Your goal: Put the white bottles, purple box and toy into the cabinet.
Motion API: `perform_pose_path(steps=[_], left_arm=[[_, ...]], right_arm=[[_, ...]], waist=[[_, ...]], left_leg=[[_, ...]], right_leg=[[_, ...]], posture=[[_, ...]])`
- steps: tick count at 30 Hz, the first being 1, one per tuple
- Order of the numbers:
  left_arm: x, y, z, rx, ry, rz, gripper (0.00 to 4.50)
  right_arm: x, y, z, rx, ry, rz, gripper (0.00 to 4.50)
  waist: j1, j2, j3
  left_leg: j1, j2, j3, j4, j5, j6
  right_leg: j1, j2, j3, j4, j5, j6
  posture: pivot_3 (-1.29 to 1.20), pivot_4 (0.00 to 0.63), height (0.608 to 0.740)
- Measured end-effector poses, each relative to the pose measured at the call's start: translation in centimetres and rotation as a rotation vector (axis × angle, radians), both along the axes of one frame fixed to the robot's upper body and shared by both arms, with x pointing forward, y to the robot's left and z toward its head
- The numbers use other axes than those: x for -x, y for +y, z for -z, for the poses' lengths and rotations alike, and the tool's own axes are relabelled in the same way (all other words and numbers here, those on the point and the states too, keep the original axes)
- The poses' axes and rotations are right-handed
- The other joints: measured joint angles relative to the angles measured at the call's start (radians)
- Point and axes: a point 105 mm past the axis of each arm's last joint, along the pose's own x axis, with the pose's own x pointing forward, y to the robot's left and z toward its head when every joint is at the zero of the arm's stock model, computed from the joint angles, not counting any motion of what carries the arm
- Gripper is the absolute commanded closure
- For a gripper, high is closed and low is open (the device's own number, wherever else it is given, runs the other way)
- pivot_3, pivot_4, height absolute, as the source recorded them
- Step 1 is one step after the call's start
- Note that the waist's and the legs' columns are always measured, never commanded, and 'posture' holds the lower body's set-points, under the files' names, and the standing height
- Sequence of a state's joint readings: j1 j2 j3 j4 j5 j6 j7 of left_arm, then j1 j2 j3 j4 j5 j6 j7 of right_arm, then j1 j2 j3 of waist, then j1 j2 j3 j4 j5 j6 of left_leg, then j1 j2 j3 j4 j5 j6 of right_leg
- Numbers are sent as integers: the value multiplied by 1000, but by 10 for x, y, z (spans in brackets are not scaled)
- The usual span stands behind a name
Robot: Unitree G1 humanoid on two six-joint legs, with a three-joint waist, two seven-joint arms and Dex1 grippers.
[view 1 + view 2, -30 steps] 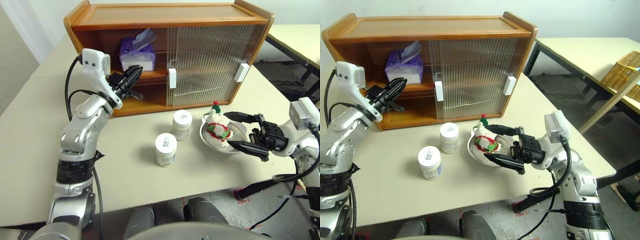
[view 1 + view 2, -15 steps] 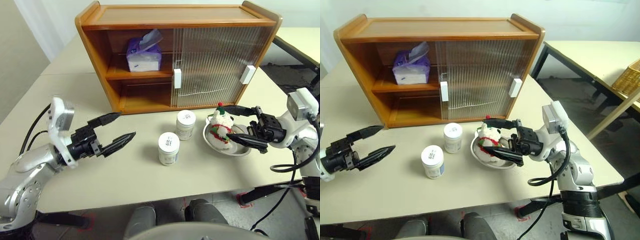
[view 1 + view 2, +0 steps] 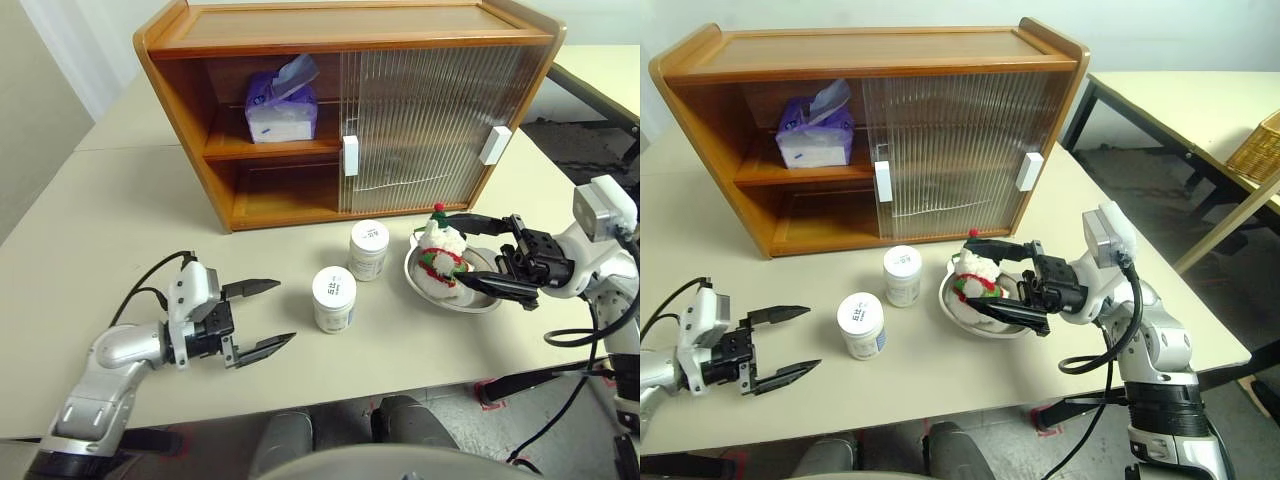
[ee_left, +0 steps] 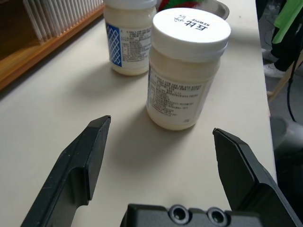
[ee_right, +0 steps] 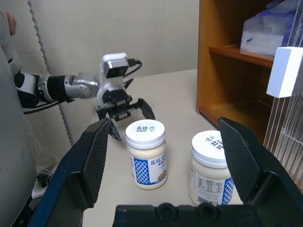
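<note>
Two white bottles (image 3: pixel 333 298) (image 3: pixel 369 249) stand on the table in front of the cabinet (image 3: pixel 350 25). The purple box (image 3: pixel 281 105) sits on the cabinet's upper shelf, in the open left half. Lying in a silver bowl is the toy (image 3: pixel 440 262). My left gripper (image 3: pixel 285 311) hovers low over the table, open, pointing at the nearer bottle (image 4: pixel 187 71) a short way off. The right gripper (image 3: pixel 452 250) is open, hovering above the toy, not closed on it.
The silver bowl (image 3: pixel 484 301) rests right of the bottles. Ribbed sliding doors (image 3: pixel 420 110) cover the cabinet's right half. A second table with a wicker basket (image 3: pixel 1260 150) stands at the far right. The table's front edge runs close below both grippers.
My left gripper left the purple box on the upper shelf, opened, drew back from the cabinet and sank low over the table. The right gripper has stayed at the toy.
</note>
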State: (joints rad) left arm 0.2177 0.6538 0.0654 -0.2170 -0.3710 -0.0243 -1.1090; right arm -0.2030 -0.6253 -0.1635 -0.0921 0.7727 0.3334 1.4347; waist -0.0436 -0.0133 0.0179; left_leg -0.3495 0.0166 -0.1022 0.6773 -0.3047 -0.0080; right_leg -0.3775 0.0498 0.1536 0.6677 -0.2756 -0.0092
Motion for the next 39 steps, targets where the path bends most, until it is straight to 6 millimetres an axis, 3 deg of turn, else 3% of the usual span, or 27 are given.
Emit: perform_pose_path(steps=[15,33,36,38,39], left_arm=[[-16,-30,13,33,-54,54,34],[-21,-50,36,15,62,97,34],[-23,-49,41,-1,74,81,636],[-23,-50,42,-1,82,88,1308],[-23,-50,42,-2,84,89,1363]], right_arm=[[7,8,3,58,-7,-24,0],[6,6,2,84,2,-13,0],[6,5,2,88,2,-13,0],[6,5,3,90,2,-13,0],[7,4,3,91,3,-14,0]], waist=[[-9,1,1],[-22,1,1],[-27,1,1],[-29,1,1],[-29,1,1]], left_leg=[[0,0,3,0,0,1],[0,-1,4,-1,0,1],[-1,-1,4,-1,0,1],[-1,-2,3,-1,0,1],[0,-2,3,-1,1,2]], right_leg=[[1,0,0,0,0,0],[1,1,1,-1,-1,2],[1,1,1,-1,-2,3],[2,1,1,-1,-2,4],[2,1,1,-1,-2,5]], posture=[[-91,41,740],[-121,33,740],[-121,31,740],[-121,30,740],[-116,32,740]])
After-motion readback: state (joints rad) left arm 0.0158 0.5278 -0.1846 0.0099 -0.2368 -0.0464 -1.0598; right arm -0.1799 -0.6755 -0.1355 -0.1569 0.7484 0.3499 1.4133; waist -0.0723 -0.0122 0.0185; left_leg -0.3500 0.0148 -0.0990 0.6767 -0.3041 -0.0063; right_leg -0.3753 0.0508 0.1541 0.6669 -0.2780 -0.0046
